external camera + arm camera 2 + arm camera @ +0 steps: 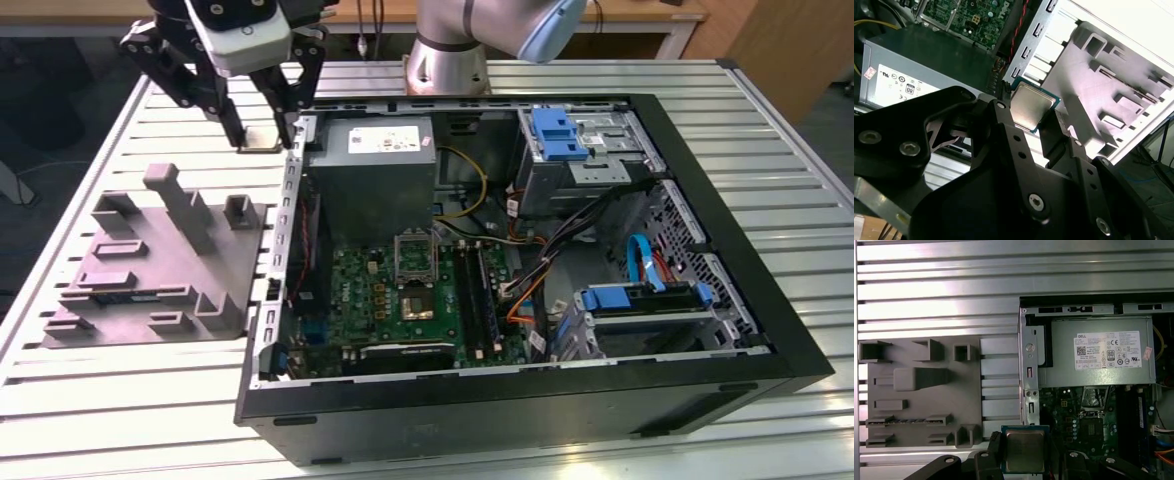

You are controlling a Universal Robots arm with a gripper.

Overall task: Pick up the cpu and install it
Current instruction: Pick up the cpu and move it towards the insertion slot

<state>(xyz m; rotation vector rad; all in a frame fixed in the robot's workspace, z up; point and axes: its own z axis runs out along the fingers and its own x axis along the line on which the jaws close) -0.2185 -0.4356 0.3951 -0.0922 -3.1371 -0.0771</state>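
My gripper hangs above the slatted table, just off the open computer case's far corner on the exterior view's left. It is shut on the cpu, a small flat square chip with a silvery top and thin blue-green rim. Both wrist views show the cpu pinched by its edges between the two black fingers. The silver-framed socket with a dark centre lies on the green motherboard inside the case, well apart from the gripper. The first wrist view has the socket beside the chip.
A grey moulded tray with raised blocks lies on the table on the exterior view's left. The black case holds a grey power supply, long black memory sticks, cables and blue drive brackets. The arm's base stands behind.
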